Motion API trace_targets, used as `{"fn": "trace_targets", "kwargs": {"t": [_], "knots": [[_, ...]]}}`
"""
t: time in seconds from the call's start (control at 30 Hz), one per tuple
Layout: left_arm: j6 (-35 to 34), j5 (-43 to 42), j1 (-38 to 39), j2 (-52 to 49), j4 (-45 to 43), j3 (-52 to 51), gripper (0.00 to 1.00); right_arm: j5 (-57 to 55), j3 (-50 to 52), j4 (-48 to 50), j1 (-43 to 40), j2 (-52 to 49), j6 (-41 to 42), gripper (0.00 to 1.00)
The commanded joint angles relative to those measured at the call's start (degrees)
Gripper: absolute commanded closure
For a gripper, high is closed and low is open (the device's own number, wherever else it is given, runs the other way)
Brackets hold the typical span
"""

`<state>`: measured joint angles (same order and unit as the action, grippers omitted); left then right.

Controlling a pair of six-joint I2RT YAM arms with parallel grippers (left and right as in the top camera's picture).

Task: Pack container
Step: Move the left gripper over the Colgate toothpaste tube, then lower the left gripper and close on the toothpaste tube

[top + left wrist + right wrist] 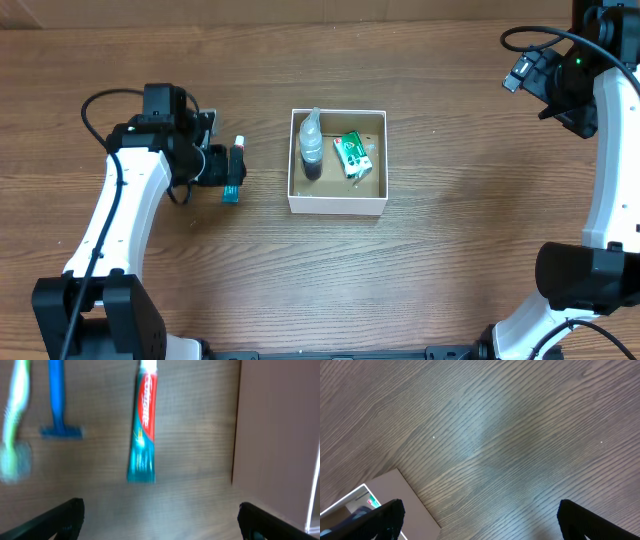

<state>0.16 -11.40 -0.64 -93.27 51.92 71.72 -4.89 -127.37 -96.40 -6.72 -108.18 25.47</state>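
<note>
The container (337, 204) is a white-walled square box with a brown inside, at the table's middle. In it are a clear bottle (311, 143) and a green packet (352, 155). A red and teal toothpaste tube (234, 174) lies left of the box. My left gripper (216, 166) hovers over it, open and empty. The left wrist view shows my open fingers (160, 520), the toothpaste tube (142, 430) just ahead of them and the container's wall (280, 435) at the right. My right gripper (548, 88) is open and empty at the far right, raised (480, 520); the container's corner (400, 492) shows low left.
A blue razor (59, 405) and a green and white toothbrush (15, 425) lie left of the toothpaste in the left wrist view. In the overhead view my left arm mostly hides them. The table is brown wood (450, 250).
</note>
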Motion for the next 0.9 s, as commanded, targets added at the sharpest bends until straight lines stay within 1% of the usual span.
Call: {"fn": "trace_targets", "kwargs": {"t": [0.0, 0.03, 0.13, 0.17, 0.23, 0.3, 0.4, 0.63, 0.73, 0.87], "knots": [[-0.98, -0.22, 0.28, 0.17, -4.52, 1.33, 0.00, -0.17, -0.17, 0.28, -0.11, 0.02, 0.04, 0.00], [-1.99, -1.29, 0.28, 0.17, -6.47, 1.33, 0.00, -0.17, -0.17, 0.28, -0.11, 0.02, 0.04, 0.00], [-1.81, -1.84, 0.31, 0.17, -9.88, 1.33, 0.00, -0.17, -0.17, 0.28, -0.11, 0.02, 0.04, 0.00], [-1.14, -1.99, 0.33, 0.15, -10.54, 1.33, 0.00, -0.15, -0.17, 0.28, -0.11, 0.02, 0.04, 0.00], [3.67, -3.50, 0.42, -0.44, -12.52, 1.33, 0.00, -0.17, -0.17, 0.26, -0.11, 0.02, 0.04, 0.00], [5.22, -2.93, 0.87, -1.29, -13.75, 1.33, 0.00, -0.15, -0.17, 0.26, -0.11, 0.02, 0.04, 0.00], [6.32, 0.68, 2.10, -4.17, -15.32, 1.33, 0.00, -0.17, -0.17, 0.28, -0.11, 0.02, 0.04, 0.00], [6.21, 7.72, 6.56, -11.91, -17.14, 1.33, 0.00, -0.17, -0.17, 0.26, -0.11, 0.02, 0.04, 0.00], [4.92, 10.19, 7.76, -14.56, -18.12, 1.33, 0.00, -0.17, -0.17, 0.28, -0.11, 0.02, 0.04, 0.00], [2.67, 10.99, 7.69, -17.22, -19.41, 1.33, 0.00, -0.17, -0.17, 0.26, -0.11, 0.02, 0.04, 0.00]]}}
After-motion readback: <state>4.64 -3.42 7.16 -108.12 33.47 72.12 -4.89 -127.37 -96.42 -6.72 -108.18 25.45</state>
